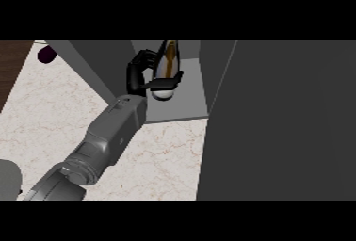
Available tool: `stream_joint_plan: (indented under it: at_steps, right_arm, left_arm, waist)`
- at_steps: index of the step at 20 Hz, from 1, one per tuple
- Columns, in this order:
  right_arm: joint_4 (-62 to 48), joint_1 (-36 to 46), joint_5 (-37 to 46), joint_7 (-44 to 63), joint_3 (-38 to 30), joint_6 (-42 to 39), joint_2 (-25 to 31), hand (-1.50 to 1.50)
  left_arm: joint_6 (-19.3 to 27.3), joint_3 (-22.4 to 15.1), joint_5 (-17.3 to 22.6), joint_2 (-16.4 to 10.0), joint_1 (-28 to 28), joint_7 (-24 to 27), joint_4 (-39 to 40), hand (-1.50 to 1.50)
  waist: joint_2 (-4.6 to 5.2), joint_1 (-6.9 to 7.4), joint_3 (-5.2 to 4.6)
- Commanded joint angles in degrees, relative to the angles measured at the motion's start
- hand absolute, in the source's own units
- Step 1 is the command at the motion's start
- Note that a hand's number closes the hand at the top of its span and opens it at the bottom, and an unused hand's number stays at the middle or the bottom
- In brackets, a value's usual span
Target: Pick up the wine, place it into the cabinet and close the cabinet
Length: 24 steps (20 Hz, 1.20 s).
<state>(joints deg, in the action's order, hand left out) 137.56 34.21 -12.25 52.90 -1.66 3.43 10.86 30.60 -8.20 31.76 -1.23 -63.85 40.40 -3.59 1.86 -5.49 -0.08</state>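
At the far left a dark wooden strip (10, 70) borders the pale marbled surface (49, 117), and a small dark purple thing (46, 54) lies near the top edge; what it is cannot be told. A grey forearm (115, 129) comes up from the lower left and reaches into the cabinet (186, 111). The left robot hand (137, 77) is curled round the wine (169, 59), fingers on the bottle's left side and the thumb lying across its lower part. The bottle is inside the open compartment, above the grey shelf floor; whether its base touches that floor cannot be told. To the right, the cabinet door (285, 117) stands open as a broad dark panel.

The placing step looks nearly done. Next, the bottle should be settled on the shelf and the fingers opened, then the arm drawn clear before the door is swung shut. The right robot hand does not show.
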Motion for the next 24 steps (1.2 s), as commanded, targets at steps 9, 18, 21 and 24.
stream_joint_plan:
  at_steps: [9, 18, 21, 24]
  right_arm:
    - [3.1, -1.07, -1.8, -0.57, 1.37, -0.37, -1.45, -1.5]
    - [2.06, 0.89, -2.61, 0.74, 2.0, 0.34, -2.27, -1.5]
    - [-0.76, 2.22, -2.9, -1.03, 0.43, 0.17, -2.45, -1.5]
    - [-0.82, -0.46, -2.81, -3.19, 1.62, -1.19, -3.38, -1.5]
  left_arm:
    - [-10.75, 4.85, 5.56, 1.22, 5.42, -0.6, -1.2, 1.5]
    - [-13.71, 4.07, 8.11, 1.23, 11.11, 3.18, -1.76, 1.5]
    - [-14.4, 3.28, 8.29, 1.23, 11.65, 2.63, -1.7, 1.5]
    - [-13.23, 2.26, 8.52, 1.23, 12.67, 3.76, -1.95, 1.5]
  waist:
    - [0.27, -2.08, -0.07]
    - [0.12, -5.0, -0.21]
    - [0.16, -3.6, -0.17]
    - [0.36, -4.04, -0.13]
